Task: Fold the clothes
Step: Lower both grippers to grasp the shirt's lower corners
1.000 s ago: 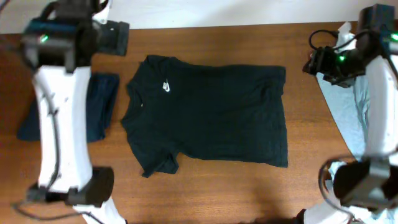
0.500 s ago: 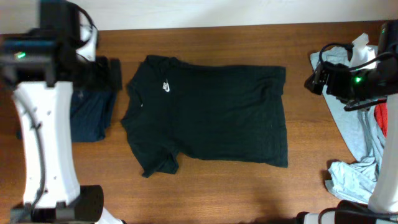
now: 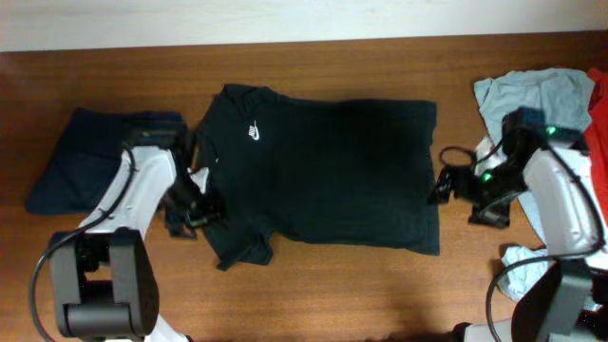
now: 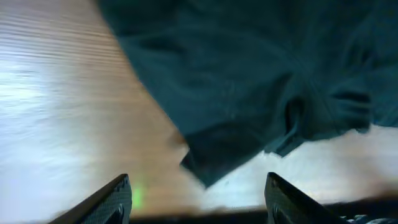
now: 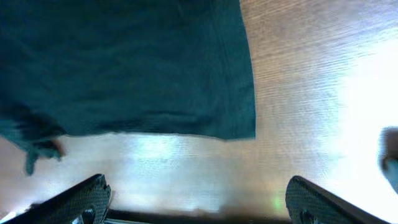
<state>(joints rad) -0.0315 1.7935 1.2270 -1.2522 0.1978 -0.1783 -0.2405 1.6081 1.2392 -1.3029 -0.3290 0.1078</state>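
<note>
The black short-sleeved cloth T-shirt [image 3: 323, 171] with a small white chest logo [image 3: 254, 132] is spread flat on the brown wooden table [image 3: 332, 285], front up, evidently so that it can be folded. At the shirt's sleeve nearer the robot [image 3: 237, 249], the left gripper [image 3: 204, 209] is positioned low. Its fingers are parted and nothing is held between them; a grasp of that sleeve seems intended. Just beside the shirt's hem, the right gripper [image 3: 442, 186] is held low with jaws wide and empty, presumably to take the hem edge. Beyond the shirt's collar side, a folded dark-navy garment [image 3: 85, 171] is set aside, seemingly finished. Beyond the hem side, a crumpled light-blue garment [image 3: 522, 93] and a red garment [image 3: 598, 123] are heaped, apparently awaiting folding.
</note>
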